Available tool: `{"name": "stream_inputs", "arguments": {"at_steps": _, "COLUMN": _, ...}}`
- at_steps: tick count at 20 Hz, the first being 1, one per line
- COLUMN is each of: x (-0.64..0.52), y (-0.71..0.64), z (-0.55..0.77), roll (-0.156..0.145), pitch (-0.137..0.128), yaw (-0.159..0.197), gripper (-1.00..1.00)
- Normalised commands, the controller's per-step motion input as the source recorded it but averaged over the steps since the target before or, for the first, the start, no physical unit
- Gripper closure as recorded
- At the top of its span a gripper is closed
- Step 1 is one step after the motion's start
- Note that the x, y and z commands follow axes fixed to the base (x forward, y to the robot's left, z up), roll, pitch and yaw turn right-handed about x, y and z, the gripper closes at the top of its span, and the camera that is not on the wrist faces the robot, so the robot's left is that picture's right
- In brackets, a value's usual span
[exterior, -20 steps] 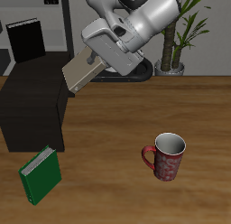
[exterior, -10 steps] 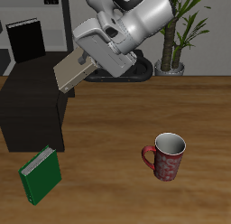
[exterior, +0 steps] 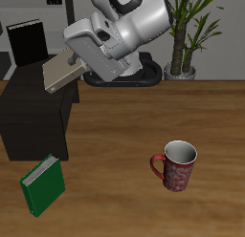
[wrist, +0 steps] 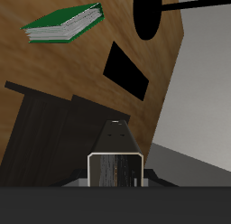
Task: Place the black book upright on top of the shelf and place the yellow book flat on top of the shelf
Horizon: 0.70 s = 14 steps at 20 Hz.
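My gripper (exterior: pixel 74 62) is shut on the yellow book (exterior: pixel 58 72), a tan slab held tilted just above the shelf's near top edge. In the wrist view the yellow book (wrist: pixel 115 168) shows edge-on and greyish between my fingers. The shelf (exterior: pixel 33 112) is a low black cabinet at the table's side; it also shows in the wrist view (wrist: pixel 54 128). The black book (exterior: pixel 27 40) stands upright at the back of the shelf top, apart from my gripper.
A green book (exterior: pixel 43 184) lies on the table in front of the shelf, and shows in the wrist view (wrist: pixel 63 23). A dark red mug (exterior: pixel 177 165) stands nearer the front edge. A potted plant (exterior: pixel 185 35) is at the back.
My gripper has carried the yellow book sideways toward the shelf and slightly up; the book now hangs over the shelf's top edge. Nothing else moved.
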Motion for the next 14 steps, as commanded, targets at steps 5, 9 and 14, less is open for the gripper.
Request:
{"name": "stream_inputs", "arguments": {"at_steps": 5, "x": 0.03, "y": -0.37, "z": 0.07, "roll": -0.079, "pitch": -0.006, "yaw": -0.042, "gripper": 1.0}}
{"name": "stream_inputs", "arguments": {"at_steps": 9, "x": 0.15, "y": -0.31, "z": 0.03, "roll": 0.02, "pitch": 0.039, "yaw": -0.051, "gripper": 1.0}}
{"name": "stream_inputs", "arguments": {"at_steps": 14, "x": 0.18, "y": -0.18, "z": 0.08, "roll": 0.07, "pitch": -0.001, "yaw": -0.056, "gripper": 1.0}}
